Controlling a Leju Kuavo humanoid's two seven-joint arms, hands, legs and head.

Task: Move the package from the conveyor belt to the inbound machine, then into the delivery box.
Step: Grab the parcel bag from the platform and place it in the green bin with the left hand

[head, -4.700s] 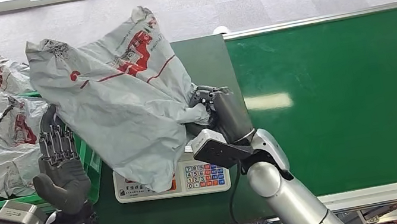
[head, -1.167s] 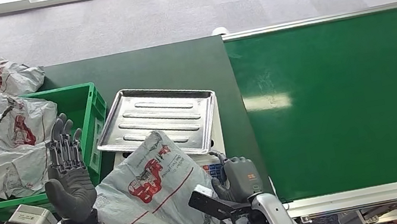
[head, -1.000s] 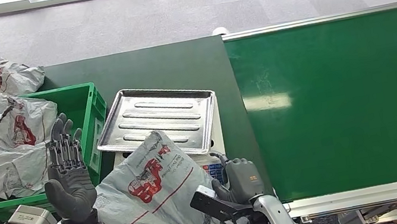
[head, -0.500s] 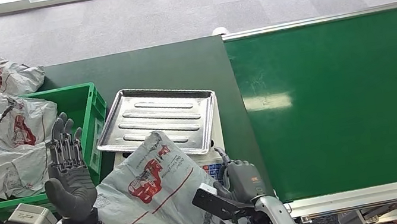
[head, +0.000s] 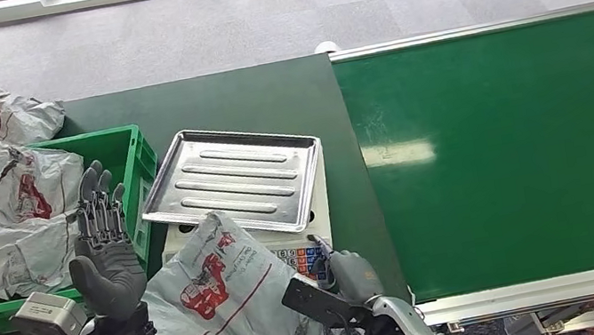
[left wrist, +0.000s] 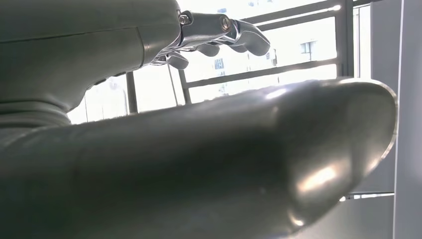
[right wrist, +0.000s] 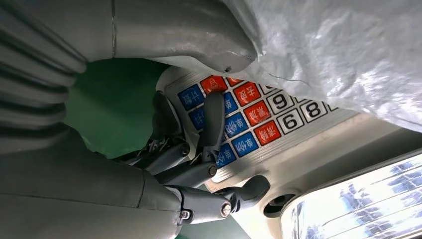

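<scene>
Package [head: 225, 305] hangs lower centre, next to right robot hand [head: 348, 274]; left robot hand [head: 105, 252] open. Swing it left over green box [head: 136, 170].

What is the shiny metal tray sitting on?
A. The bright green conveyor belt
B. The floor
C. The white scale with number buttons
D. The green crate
C: the metal tray rests on top of the white scale, whose coloured keypad sticks out at its near edge, next to the grey package.
</scene>
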